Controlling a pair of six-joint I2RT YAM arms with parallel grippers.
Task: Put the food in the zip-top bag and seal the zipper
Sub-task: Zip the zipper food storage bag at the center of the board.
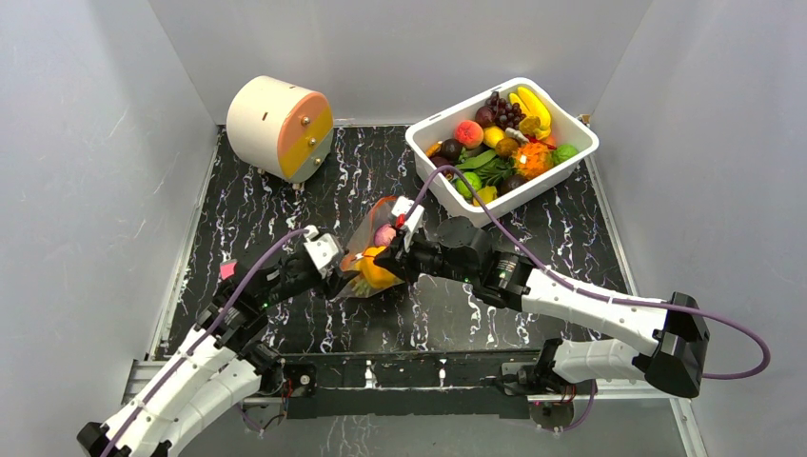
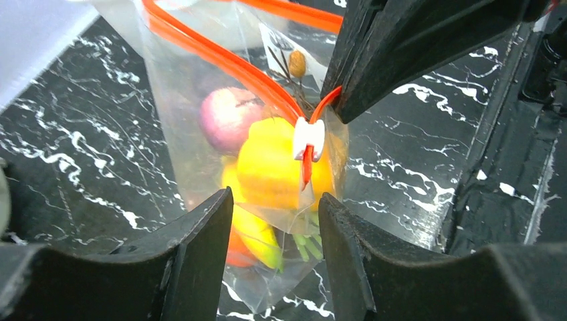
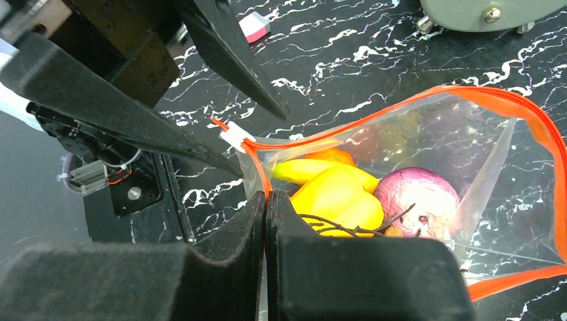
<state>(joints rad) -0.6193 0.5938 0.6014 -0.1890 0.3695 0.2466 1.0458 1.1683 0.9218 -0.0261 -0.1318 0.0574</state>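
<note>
**A:** Where is the bag now?

**B:** The bag [image 1: 366,249] is in the middle of the black marble table [image 1: 314,190], between the two grippers. Its mouth is open. The zipper [image 3: 535,127] makes a wide orange loop, and the white slider [image 3: 235,137] sits at one end of this loop.

**A:** Is something inside already?

**B:** Yes. I see a yellow piece [image 3: 334,197], a round purple piece [image 3: 418,197] beside it, and an orange piece [image 3: 331,157] behind the yellow one. A thin dark twig lies across them. The left wrist view also shows a little green near the bottom of the bag.

**A:** How does the right gripper stand?

**B:** The right gripper [image 3: 266,197] has its fingers pressed together on the zipper, just beside the slider. It pinches the rim there.

**A:** And the left one?

**B:** The left gripper [image 2: 274,200] has its fingers spread. The slider corner of the bag lies between them. I cannot tell if they touch the plastic.

**A:** What is around them?

**B:** At the far right stands a white tub [image 1: 542,186], a short way from the bag. It is full of food [image 1: 514,143]: bananas, grapes, a peach, green pieces. At the far left stands a round cream drum [image 1: 276,124] with a pink and yellow face. A small pink thing [image 1: 226,269] lies near the left edge of the table, beside the left arm.
</note>
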